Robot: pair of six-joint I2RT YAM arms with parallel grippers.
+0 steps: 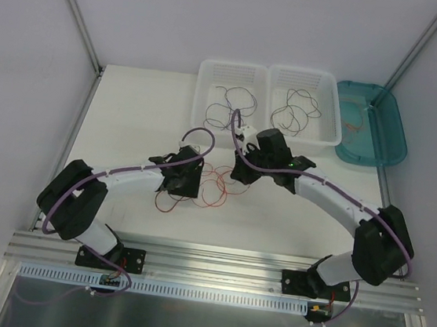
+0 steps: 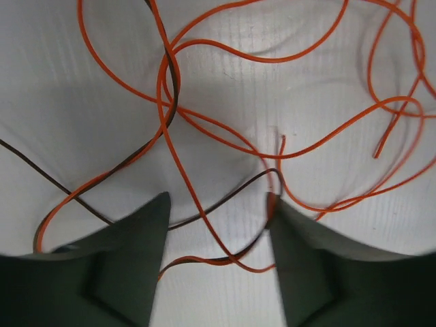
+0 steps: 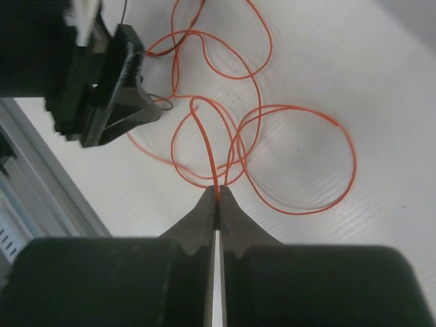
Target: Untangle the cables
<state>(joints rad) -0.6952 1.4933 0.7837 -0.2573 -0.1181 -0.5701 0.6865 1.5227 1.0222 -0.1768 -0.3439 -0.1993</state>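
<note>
**Pulling-apart step, mid-task.** The cables lie in a loose tangle on the white table, between the two arms. The right gripper is clamped on one orange strand. The left gripper, jaws apart, hovers over a dark strand crossing orange loops. The next move probably calls for the left to pin the dark strand while the right draws its own clear. At the far side stand two white baskets holding dark wires, with a teal tray at far right. Plain white walls enclose the table.
</note>
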